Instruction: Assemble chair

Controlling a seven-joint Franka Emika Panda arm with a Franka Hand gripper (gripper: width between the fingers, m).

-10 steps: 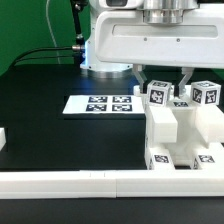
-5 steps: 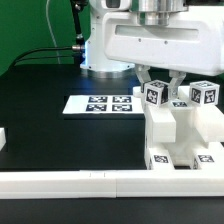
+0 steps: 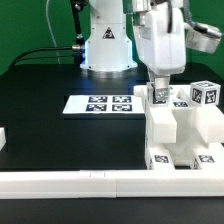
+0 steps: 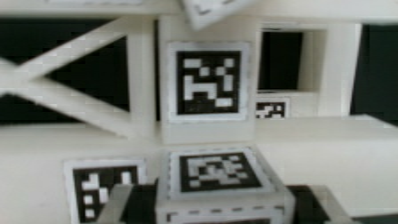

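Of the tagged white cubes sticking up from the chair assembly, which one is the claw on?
The tagged cube toward the exterior view's left: the claw sits directly over it, while the other cube, farther right, stands free.

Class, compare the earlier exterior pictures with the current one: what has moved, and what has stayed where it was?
The arm's wrist has rotated, so the hand now shows its narrow side above the chair, at the tagged block. It grips the block. The chair, the marker board and the border rail stayed put.
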